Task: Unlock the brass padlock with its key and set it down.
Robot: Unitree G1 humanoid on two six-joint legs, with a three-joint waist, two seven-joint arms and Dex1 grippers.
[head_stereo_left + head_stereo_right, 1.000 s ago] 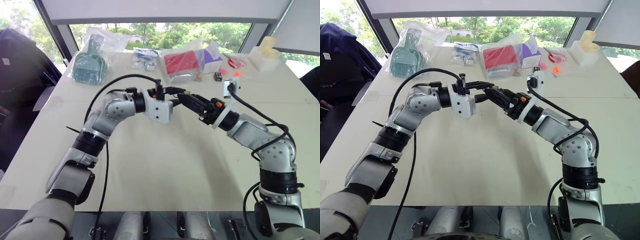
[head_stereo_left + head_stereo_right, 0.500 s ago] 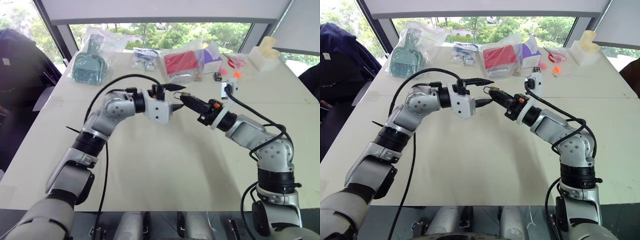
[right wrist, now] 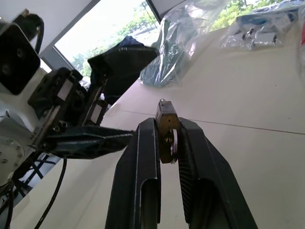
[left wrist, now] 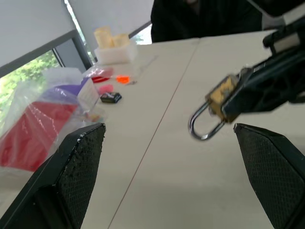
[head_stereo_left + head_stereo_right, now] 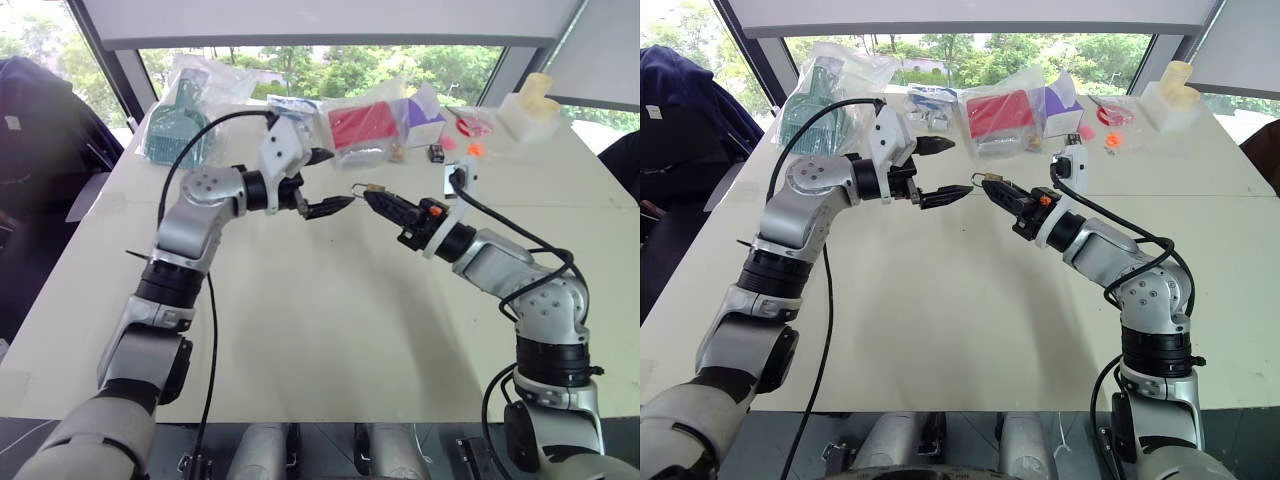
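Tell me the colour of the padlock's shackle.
Silvery metal, on the yellow-brass padlock; the shackle shows best in the left wrist view.

**Counting the Things on the Bench**

There is one bench (image 5: 330, 330). Two robot claws reach over it: one left claw (image 5: 322, 183) and one right claw (image 5: 374, 199).

There is one brass padlock (image 4: 220, 97). It has one silver loop.

At the far side of the bench lie see-through bags. One bag holds a green thing (image 5: 178, 128). One bag holds small blue and grey bits (image 5: 290, 115). One bag holds a red thing (image 5: 362, 127). One purple and white box stands beside the red thing's bag.

There is one small black box (image 5: 437, 153). There is one white block with pale yellow tops (image 5: 528, 108). A few small orange and pink bits (image 5: 470, 148) lie near it, too tiny to count.
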